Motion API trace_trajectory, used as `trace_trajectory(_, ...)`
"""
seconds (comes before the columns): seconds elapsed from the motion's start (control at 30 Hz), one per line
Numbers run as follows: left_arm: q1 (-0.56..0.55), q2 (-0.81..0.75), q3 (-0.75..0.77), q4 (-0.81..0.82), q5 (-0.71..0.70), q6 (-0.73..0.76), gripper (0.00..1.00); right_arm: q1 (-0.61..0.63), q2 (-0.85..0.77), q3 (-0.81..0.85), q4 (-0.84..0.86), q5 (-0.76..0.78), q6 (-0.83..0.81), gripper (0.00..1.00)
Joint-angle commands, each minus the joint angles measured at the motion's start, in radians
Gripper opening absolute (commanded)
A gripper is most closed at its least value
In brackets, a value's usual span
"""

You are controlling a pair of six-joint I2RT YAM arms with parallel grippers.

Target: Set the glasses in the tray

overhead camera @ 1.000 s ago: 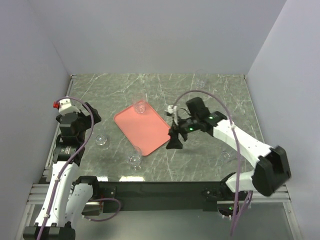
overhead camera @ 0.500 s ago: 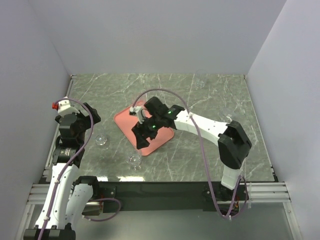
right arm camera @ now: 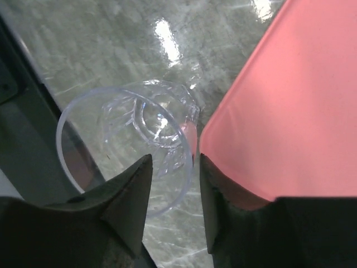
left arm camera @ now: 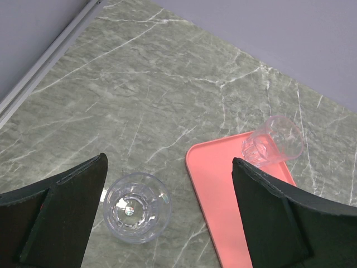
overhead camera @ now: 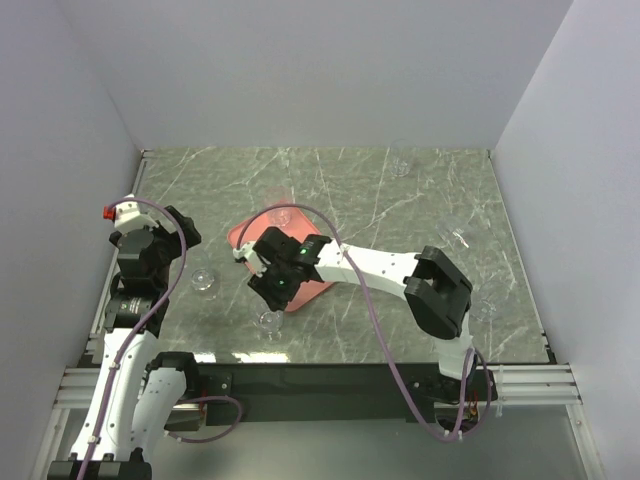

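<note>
The pink tray [overhead camera: 246, 236] lies mid-table, and the right arm covers most of it. One clear glass [overhead camera: 281, 213] stands in its far corner. My right gripper [right arm camera: 174, 159] has narrowed its jaws astride the rim of a second glass [right arm camera: 125, 148] on the table, just off the tray's [right arm camera: 279, 95] near left corner. One finger is over the bowl and the other is outside the wall, with a gap still showing. My left gripper [left arm camera: 167, 215] is wide open above a third glass [left arm camera: 136, 207], left of the tray [left arm camera: 220, 184], without touching it.
More clear glasses stand on the marble at the far right [overhead camera: 400, 166] and at mid right [overhead camera: 455, 237]. Grey walls close in the left, back and right. The black rail with the arm bases [overhead camera: 320, 380] runs along the near edge.
The right arm swung left across the tray to its near left corner, and its jaws narrowed around the rim of the glass there. The left arm stayed still.
</note>
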Motion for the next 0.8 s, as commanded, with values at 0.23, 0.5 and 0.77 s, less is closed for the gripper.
trace_trajectory(0.23,0.004,-0.023,0.0,0.04,-0.013,-0.007,0.99,0.025,0.024,0.167,-0.089,0.134,-0.108,0.06)
trace_trajectory(0.5,0.004,-0.026,-0.002,0.043,-0.012,-0.007,1.0,-0.029,0.064,0.414,-0.282,-0.01,-0.341,0.0)
trace_trajectory(0.77,0.004,-0.026,-0.002,0.043,-0.007,-0.006,0.99,-0.164,0.122,0.546,-0.312,-0.023,-0.348,0.0)
